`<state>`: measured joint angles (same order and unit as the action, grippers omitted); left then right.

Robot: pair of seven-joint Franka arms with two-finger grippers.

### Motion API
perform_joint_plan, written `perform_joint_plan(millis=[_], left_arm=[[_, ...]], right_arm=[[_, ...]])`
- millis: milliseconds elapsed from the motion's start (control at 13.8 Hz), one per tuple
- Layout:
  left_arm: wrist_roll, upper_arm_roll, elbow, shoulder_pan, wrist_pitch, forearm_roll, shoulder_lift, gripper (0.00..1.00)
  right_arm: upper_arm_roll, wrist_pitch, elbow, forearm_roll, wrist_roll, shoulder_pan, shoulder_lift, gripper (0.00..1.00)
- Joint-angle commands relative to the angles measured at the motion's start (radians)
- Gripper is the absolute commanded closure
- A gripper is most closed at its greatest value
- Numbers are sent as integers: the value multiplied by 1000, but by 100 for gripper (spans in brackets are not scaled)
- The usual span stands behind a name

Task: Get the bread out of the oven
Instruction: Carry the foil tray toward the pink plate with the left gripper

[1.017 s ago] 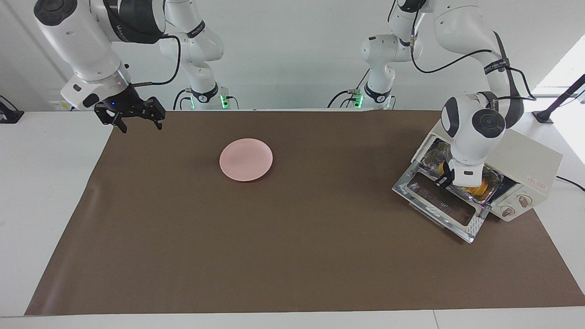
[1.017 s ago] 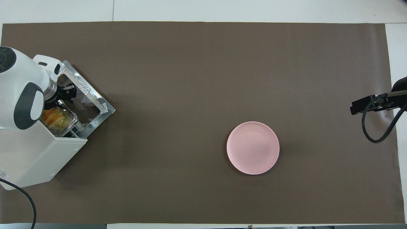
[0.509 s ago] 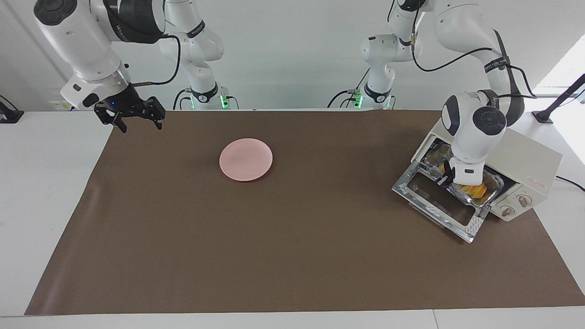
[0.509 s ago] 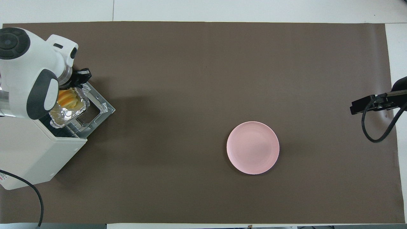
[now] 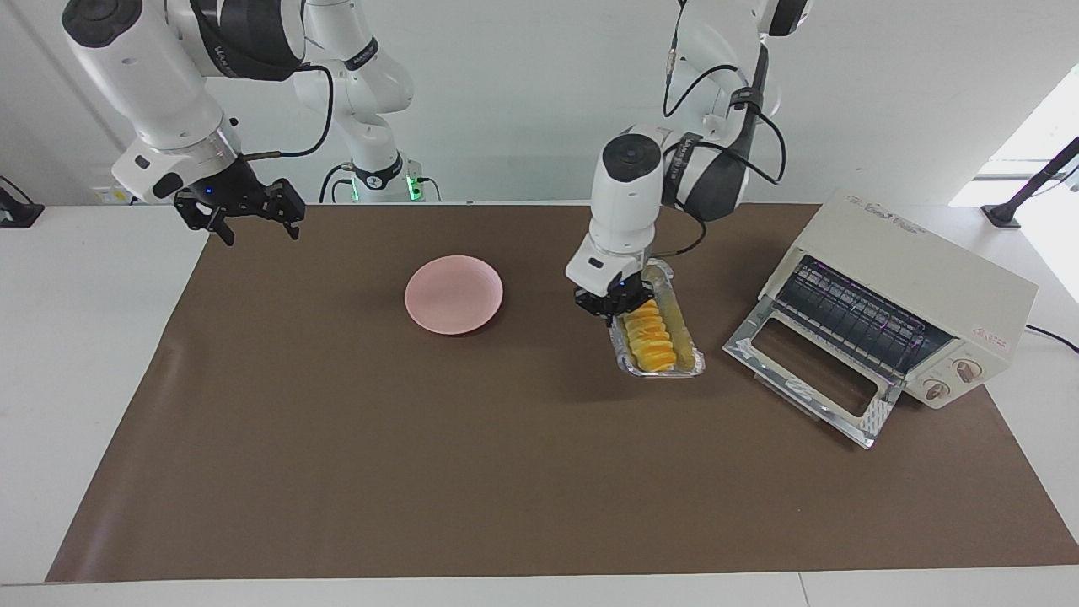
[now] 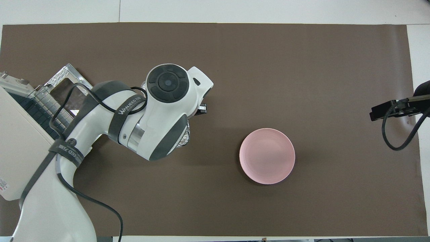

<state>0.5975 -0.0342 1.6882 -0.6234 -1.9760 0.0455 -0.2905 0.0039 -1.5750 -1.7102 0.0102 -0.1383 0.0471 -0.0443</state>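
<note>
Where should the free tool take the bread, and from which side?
Grip the bread across its narrow width near the middle, coming down from above. It lies lengthwise in the foil tray, whose raised walls block a sideways approach, and the left tool sits at the tray's long side nearer the plate.

Count on inspection: one bread (image 5: 651,335), a single yellow-orange loaf with crosswise ridges. One foil tray (image 5: 689,362). One oven (image 5: 919,278), cream-white, fitted with one glass door (image 5: 809,379), one wire rack (image 5: 851,316) and two knobs (image 5: 965,368). One pink plate (image 5: 453,294). One brown mat (image 5: 506,472) covering the table. Two robot arms, each carrying one gripper: left gripper (image 5: 614,310) and right gripper (image 5: 249,217), two grippers in all.
</note>
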Motion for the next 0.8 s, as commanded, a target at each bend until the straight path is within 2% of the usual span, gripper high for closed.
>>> perform_joint_plan(millis=[0,218,291,363,509,726], left_arm=[[-27,20,59,-59,-30,-27,2,100],[-22,22,142,-105,-141,-27,-41,100],[-22,22,139,-104,-142,-27,-42,68],[-22,23,124,-99,-139,-30,-44,1],[-22,30,96,-76,-126,-39,-18,0],[-25,30,32,55,32,-82,85,0]], right_arm=[[10,-11,-31,16,-11,11,-26,0],[11,-11,-31,16,-11,11,-26,0],[10,-11,-31,16,-11,11,-26,0],[11,-11,-31,16,-11,11,-28,0],[10,-11,-31,16,-11,11,-26,0],[11,-11,-31,16,-11,11,-28,0]])
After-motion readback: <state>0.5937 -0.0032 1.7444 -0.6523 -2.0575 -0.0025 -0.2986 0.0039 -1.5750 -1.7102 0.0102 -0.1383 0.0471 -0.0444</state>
